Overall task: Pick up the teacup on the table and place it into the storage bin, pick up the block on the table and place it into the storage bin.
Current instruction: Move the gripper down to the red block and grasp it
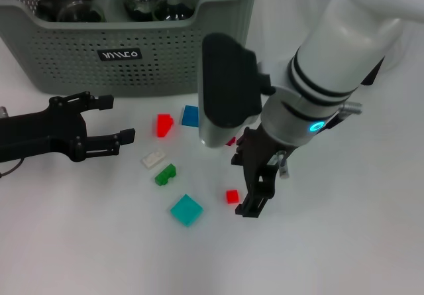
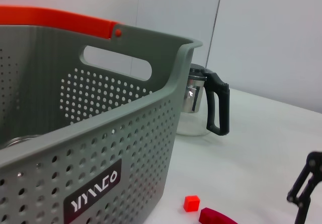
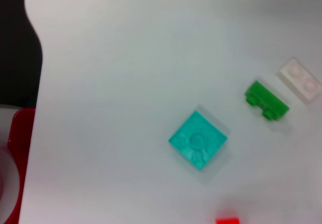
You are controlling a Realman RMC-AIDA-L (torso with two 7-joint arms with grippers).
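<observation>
The storage bin (image 1: 79,56), a grey-green perforated basket with a black label, stands at the back left, and dark glassware lies inside it. No teacup shows on the table. Loose blocks lie in front of the bin: red (image 1: 163,124), blue (image 1: 190,115), white (image 1: 154,158), green (image 1: 165,174), teal (image 1: 186,209) and a small red block (image 1: 232,195). My right gripper (image 1: 266,190) points down at the table just right of the small red block, open and holding nothing. My left gripper (image 1: 124,117) hovers open at the left, in front of the bin.
A clear glass pitcher (image 2: 201,103) with a black handle stands beyond the bin's (image 2: 126,133) corner. The bin carries an orange handle (image 2: 60,20). The right wrist view looks down on the teal block (image 3: 197,139), green block (image 3: 266,100) and white block (image 3: 300,76).
</observation>
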